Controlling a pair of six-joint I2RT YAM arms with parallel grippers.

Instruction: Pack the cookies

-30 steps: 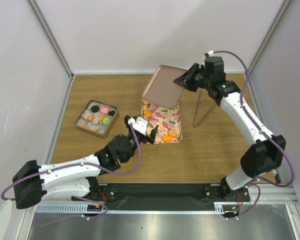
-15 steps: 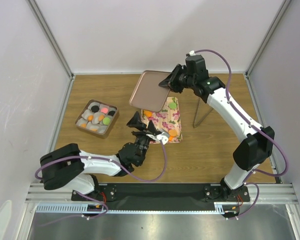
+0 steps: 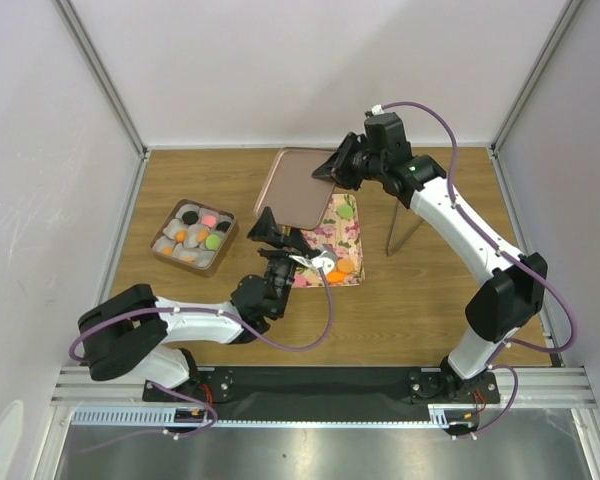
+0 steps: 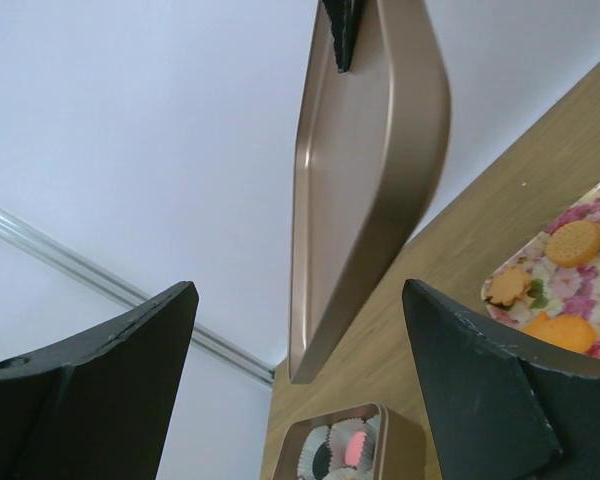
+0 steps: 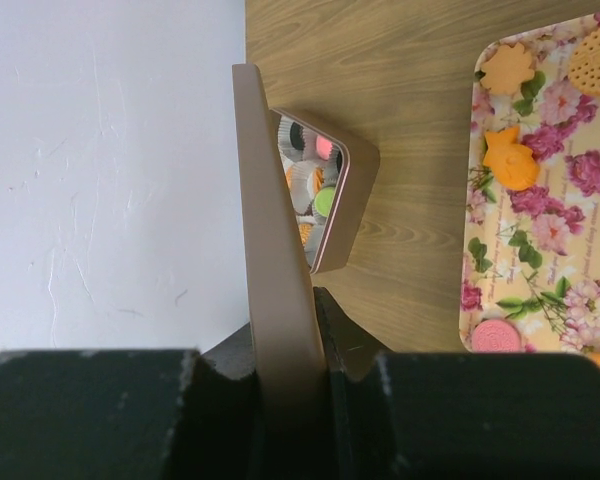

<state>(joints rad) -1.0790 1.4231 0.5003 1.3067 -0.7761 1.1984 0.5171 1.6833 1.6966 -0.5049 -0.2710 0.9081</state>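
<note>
My right gripper [image 3: 330, 168] is shut on the edge of a rose-gold tin lid [image 3: 298, 185], holding it tilted in the air over the back of the table. In the right wrist view the lid [image 5: 275, 250] stands edge-on, pinched between both fingers. My left gripper [image 3: 273, 230] is open and points up just below the lid [image 4: 370, 170], with nothing between its fingers [image 4: 100, 380]. The matching tin [image 3: 192, 236] at the left holds cookies [image 3: 209, 219] in paper cups. More cookies [image 3: 342, 265] lie on the floral tray [image 3: 325, 268], seen too in the right wrist view [image 5: 510, 160].
A thin metal stand [image 3: 398, 215] rises right of the floral tray. White walls with metal rails close off the back and both sides. Bare wooden table [image 3: 400, 300] lies in front of the tray.
The right arm has carried the lid to the left, over the floral tray's left end. The left gripper has swung up and back, now pointing at the lid from below.
</note>
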